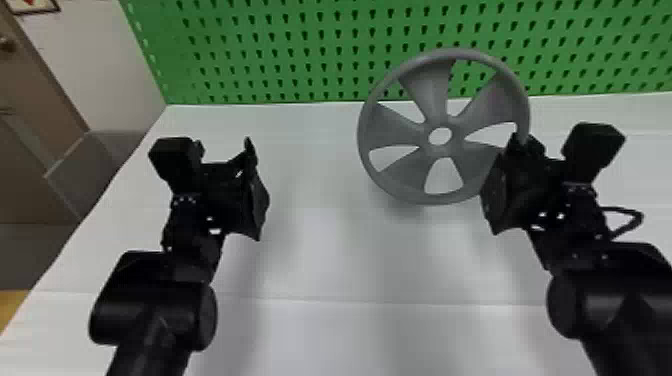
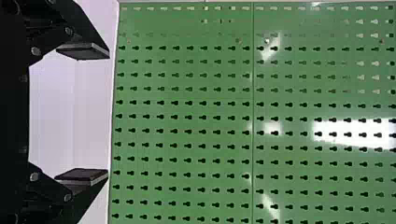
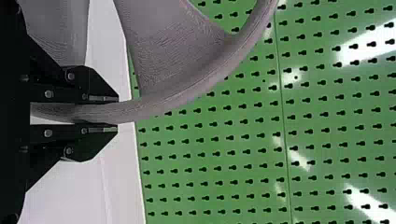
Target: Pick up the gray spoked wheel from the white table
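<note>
Room: left of gray spoked wheel (image 1: 440, 151), above white table (image 1: 325, 240) | Barrier: green pegboard (image 1: 300, 55) behind

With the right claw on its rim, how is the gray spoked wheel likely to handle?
The gray spoked wheel is probably stiff, since its round rim shows no sag. It's likely light for its size, given the open gaps between its spokes. It may pivot, as the right claw pinches the rim well off the hub.

A workshop or lab, by its look
Green perforated pegboard (image 1: 310, 27) behind a white table (image 1: 325, 240); brown door (image 1: 30, 80) at left.
</note>
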`<state>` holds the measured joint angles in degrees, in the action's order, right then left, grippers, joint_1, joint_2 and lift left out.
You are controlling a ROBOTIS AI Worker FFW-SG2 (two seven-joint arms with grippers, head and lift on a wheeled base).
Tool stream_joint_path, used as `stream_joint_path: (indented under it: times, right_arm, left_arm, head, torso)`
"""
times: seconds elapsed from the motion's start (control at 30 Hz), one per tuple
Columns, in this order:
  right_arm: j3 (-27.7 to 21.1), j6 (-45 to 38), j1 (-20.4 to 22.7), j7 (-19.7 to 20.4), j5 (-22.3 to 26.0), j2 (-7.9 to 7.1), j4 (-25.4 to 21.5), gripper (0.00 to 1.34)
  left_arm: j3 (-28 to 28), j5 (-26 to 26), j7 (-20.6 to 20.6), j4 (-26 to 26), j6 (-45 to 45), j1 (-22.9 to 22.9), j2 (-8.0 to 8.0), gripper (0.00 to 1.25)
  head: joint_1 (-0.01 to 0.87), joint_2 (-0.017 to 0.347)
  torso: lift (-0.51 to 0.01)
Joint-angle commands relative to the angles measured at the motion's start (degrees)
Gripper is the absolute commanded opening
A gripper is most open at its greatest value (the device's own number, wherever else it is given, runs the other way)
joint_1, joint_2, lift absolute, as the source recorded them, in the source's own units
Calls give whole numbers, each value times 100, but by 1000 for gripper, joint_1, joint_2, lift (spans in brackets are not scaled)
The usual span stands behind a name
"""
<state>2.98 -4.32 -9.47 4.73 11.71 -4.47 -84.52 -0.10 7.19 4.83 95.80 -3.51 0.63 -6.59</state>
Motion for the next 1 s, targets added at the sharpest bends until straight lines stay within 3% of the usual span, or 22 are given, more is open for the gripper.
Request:
stream_joint_path:
  times: [0.0, 0.27, 0.97]
  right_arm:
    - [-35, 309, 24, -34, 139, 25, 173, 221]
    - [-8, 1162, 50, -86, 165, 43, 515, 221]
    - [9, 1197, 59, -166, -301, -63, 524, 221]
  left_arm:
    - [-8, 10, -35, 0, 52, -19, 0, 888]
    - [-25, 28, -70, 0, 52, -28, 0, 888]
    - [-17, 1, -70, 0, 52, -19, 9, 888]
  head:
    - [779, 149]
    - [779, 149]
    - [779, 149]
  torso:
    - [-64]
    - [-64]
    - [-64]
